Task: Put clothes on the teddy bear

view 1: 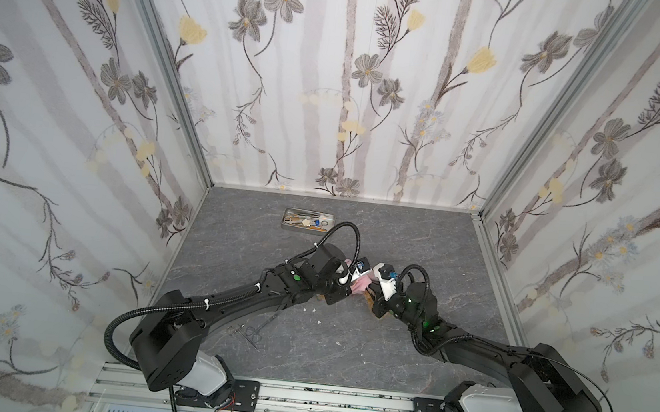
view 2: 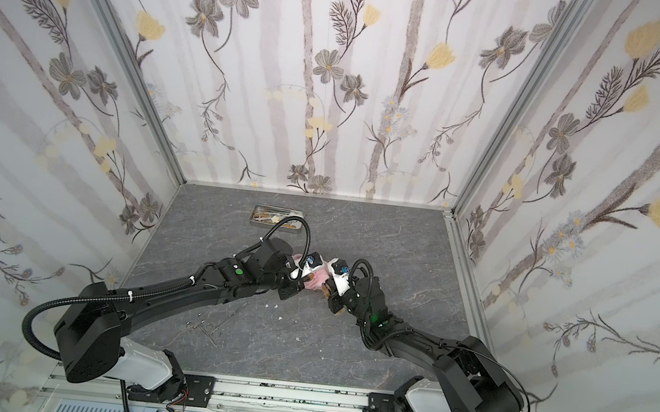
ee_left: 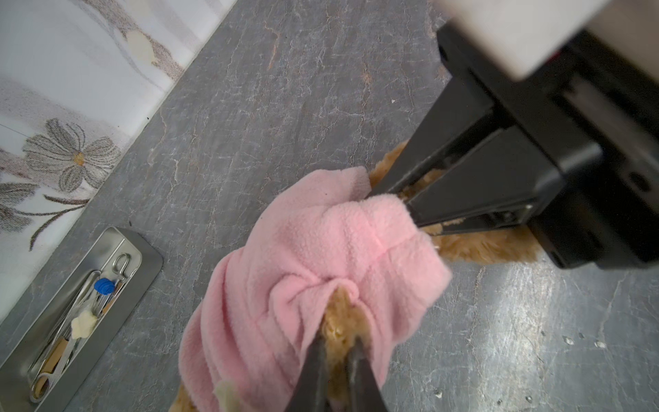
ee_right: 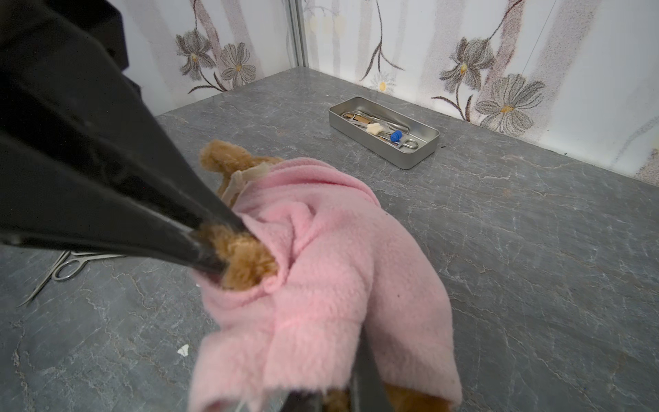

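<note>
Teddy bear (view 1: pixel 371 300) sits about mid-desk between the two arms and is mostly hidden by them in both top views. Its pink shirt (ee_right: pixel 338 267) is bunched over the body. Golden-brown fur shows at one sleeve opening, below the hem, and at a bare limb or ear past the collar.

Left end effector (ee_left: pixel 337 340) is clenched on the furry paw poking out of the sleeve, with the fingers (ee_right: pixel 199 228) pinched tight on fur. Right end effector (ee_left: pixel 390 201) is clenched too. Its tips are buried in the pink shirt edge with fur showing between the fingers, so it looks like it's grasping fabric over the bear; can't tell exactly how much bear is in the grip.

Desk (view 1: pixel 345 363) is grey and marbled. Metal tray (ee_right: pixel 371 148) of small instruments sits near the far edge, left of centre, well apart from the bear. Loop-handled steel tool (ee_right: pixel 67 265) lies flat toward the near edge, left side. A few white scraps (view 1: pixel 318 323) lie on the desk near the arms.
</note>
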Action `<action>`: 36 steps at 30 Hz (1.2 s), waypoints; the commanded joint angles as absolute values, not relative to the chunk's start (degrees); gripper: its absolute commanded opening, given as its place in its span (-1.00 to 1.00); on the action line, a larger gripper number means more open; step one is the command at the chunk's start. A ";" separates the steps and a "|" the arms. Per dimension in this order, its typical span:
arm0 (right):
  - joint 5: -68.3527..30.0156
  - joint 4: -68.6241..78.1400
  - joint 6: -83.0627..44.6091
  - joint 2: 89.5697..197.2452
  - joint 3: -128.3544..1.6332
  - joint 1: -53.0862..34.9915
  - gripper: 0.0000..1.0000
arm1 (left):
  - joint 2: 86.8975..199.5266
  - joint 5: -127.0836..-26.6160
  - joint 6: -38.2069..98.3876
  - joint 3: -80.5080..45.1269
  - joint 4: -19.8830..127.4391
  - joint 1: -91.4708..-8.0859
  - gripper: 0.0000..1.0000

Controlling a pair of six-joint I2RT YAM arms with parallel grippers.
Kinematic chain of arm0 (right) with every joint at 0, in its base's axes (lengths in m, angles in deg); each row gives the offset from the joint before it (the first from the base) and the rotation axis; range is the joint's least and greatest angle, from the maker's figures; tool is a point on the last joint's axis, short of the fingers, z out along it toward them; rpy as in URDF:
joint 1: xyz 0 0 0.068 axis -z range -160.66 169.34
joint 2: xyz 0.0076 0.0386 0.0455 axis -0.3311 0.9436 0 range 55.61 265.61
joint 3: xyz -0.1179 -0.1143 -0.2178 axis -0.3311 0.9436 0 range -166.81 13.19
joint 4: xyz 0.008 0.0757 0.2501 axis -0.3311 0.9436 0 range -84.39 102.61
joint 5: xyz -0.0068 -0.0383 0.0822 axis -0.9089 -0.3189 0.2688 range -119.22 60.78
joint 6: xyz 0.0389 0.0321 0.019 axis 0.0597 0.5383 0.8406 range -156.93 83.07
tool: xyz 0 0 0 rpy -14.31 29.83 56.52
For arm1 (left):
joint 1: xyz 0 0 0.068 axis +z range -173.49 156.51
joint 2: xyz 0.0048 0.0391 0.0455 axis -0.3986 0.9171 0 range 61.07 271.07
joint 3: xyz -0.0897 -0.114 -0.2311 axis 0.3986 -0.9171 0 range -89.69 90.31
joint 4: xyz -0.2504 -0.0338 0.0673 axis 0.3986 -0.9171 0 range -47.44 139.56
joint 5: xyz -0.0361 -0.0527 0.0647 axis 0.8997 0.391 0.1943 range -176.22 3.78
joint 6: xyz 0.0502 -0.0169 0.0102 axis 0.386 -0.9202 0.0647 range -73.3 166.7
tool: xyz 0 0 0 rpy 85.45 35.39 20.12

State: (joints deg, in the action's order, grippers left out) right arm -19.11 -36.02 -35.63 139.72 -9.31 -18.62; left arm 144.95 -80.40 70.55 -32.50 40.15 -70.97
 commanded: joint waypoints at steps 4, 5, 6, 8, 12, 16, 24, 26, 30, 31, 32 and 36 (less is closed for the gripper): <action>-21.86 -41.64 -32.29 139.81 -7.90 -18.40 -1.00 | 135.93 -74.84 49.41 -41.30 62.55 -66.52 -1.00; -23.30 -40.93 -31.95 139.94 -7.74 -18.32 -1.00 | 133.91 -71.84 44.19 -44.06 68.31 -65.41 -1.00; -24.57 -40.21 -31.47 140.13 -7.65 -18.22 -1.00 | 132.71 -69.74 39.45 -46.04 73.23 -64.59 -1.00; -26.48 -40.01 -29.88 140.49 -7.22 -18.24 -1.00 | 130.82 -69.10 35.38 -46.40 74.61 -64.36 -1.00; -29.90 -40.25 -27.19 141.51 -6.62 -18.59 -1.00 | 127.43 -67.83 29.07 -47.39 76.72 -63.95 -1.00; -31.71 -40.17 -26.40 142.60 -6.81 -19.11 -1.00 | 126.34 -65.25 23.21 -48.05 77.49 -63.70 -1.00; -30.42 -39.62 -28.66 145.87 -8.99 -19.68 -1.00 | 127.98 -61.86 18.78 -49.47 80.78 -67.24 -1.00; -27.77 -40.72 -30.02 145.25 -9.12 -19.64 -1.00 | 128.80 -65.86 25.23 -48.37 75.25 -69.57 -1.00; -23.94 -37.79 -34.00 142.69 -9.79 -19.60 -1.00 | 129.95 -74.72 37.48 -46.96 64.49 -70.32 -1.00; -23.57 -36.43 -35.16 142.14 -10.04 -19.59 -1.00 | 130.18 -76.95 40.15 -46.84 62.52 -70.25 -1.00; -23.15 -35.24 -36.04 141.78 -10.27 -19.42 -1.00 | 130.30 -78.30 41.95 -46.88 61.30 -70.27 -1.00; -20.31 -29.51 -39.35 141.04 -11.62 -18.89 -1.00 | 130.24 -78.15 48.26 -48.03 59.83 -70.35 -1.00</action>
State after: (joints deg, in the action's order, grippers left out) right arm -22.98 -34.38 -35.69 141.52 -10.60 -19.03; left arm 130.32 -76.77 40.65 -47.80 60.54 -70.21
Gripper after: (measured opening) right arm 0.077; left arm 0.052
